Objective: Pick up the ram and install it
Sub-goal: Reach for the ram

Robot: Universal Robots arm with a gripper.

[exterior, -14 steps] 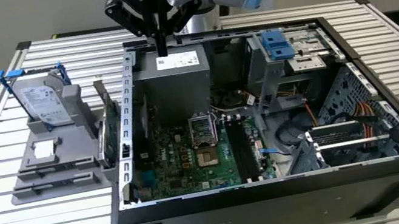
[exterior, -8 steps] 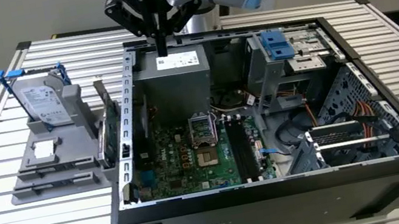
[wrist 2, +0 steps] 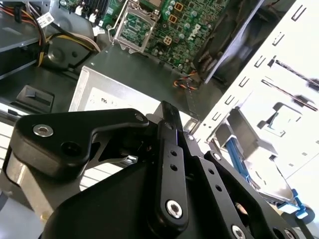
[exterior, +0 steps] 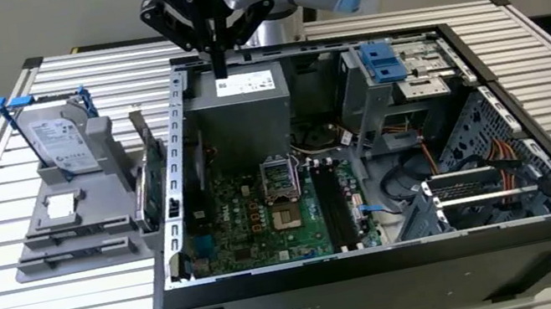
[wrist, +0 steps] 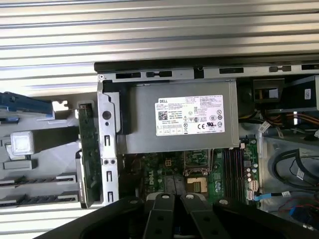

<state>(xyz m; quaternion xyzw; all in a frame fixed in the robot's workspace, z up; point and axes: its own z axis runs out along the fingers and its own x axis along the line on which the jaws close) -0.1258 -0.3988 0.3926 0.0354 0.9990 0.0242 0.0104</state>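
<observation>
Above the power supply (exterior: 244, 109), gripper (exterior: 221, 74), hard drive (exterior: 62, 137) in exterior view

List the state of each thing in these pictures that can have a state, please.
gripper, shut, holding nothing, above the power supply
case, lying on its side, open
ram slots, empty
hard drive, upright in the stand
green card, upright in the stand, beside the case

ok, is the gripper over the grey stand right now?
No: in the exterior view the gripper hangs above the power supply in the open computer case.
</observation>
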